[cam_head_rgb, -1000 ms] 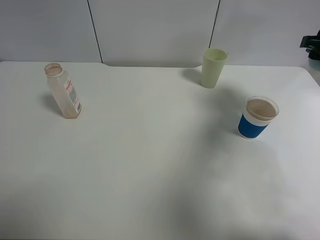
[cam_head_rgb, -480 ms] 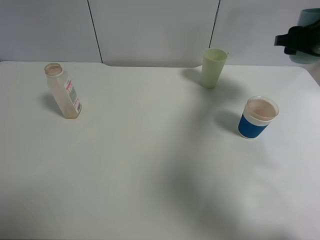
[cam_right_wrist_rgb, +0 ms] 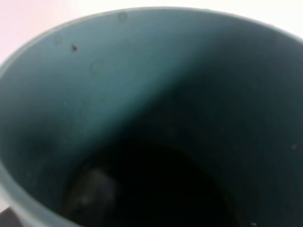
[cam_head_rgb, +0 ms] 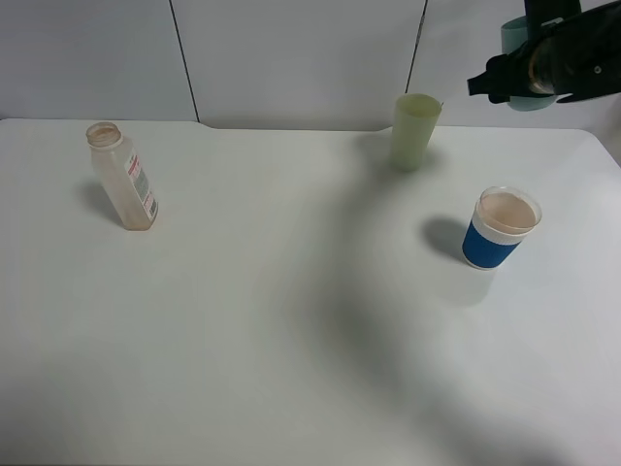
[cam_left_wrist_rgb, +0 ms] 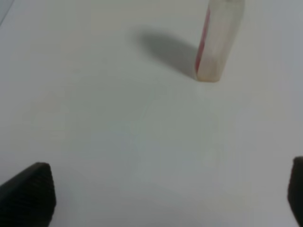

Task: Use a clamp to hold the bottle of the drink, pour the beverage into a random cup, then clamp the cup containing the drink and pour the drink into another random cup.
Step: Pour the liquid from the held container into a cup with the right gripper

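I hold the teal cup (cam_head_rgb: 514, 37) clamped tight in my right hand (cam_head_rgb: 532, 73), raised above the desk (cam_head_rgb: 291, 330), up and behind the blue-banded cup (cam_head_rgb: 500, 228) in the high view. The right wrist view looks straight into the teal cup; its bottom is dark, and I cannot tell what lies there. The pale green cup (cam_head_rgb: 414, 131) stands behind and left of the blue-banded cup. The bottle (cam_head_rgb: 122, 177) stands on its base, uncapped, far left of the blue-banded cup. My left hand (cam_left_wrist_rgb: 163, 194) is spread wide and empty over bare desk, the bottle well beyond its fingertips (cam_left_wrist_rgb: 28, 194).
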Controlling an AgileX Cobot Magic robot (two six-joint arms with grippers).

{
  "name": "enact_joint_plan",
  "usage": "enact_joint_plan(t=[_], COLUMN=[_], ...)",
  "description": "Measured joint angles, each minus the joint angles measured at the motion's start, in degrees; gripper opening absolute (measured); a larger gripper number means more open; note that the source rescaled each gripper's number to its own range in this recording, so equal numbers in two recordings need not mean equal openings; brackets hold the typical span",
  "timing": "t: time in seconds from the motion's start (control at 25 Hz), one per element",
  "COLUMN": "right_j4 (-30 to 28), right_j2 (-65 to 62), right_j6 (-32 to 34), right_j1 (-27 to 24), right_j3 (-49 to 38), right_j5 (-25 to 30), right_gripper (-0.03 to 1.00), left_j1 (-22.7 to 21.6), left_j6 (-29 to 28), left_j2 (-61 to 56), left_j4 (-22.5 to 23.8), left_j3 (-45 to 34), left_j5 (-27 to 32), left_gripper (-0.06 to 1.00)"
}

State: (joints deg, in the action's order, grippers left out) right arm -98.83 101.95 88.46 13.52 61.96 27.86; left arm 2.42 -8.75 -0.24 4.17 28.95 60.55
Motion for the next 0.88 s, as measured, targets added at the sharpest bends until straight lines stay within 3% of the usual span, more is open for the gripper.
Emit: enact_joint_plan(t=[0.88], right_j4=[0.1], right_j2=[9.5], right_j6=[-13.5], right_j1=[5.6], right_j3=[8.0], right_j5=[7.4], right_gripper=[0.01], left_j1=[0.0], left_j6=[0.0], left_j2=[0.0], left_j4=[0.0], left_j3=[0.0], left_j5=[0.0], left_gripper=[1.00])
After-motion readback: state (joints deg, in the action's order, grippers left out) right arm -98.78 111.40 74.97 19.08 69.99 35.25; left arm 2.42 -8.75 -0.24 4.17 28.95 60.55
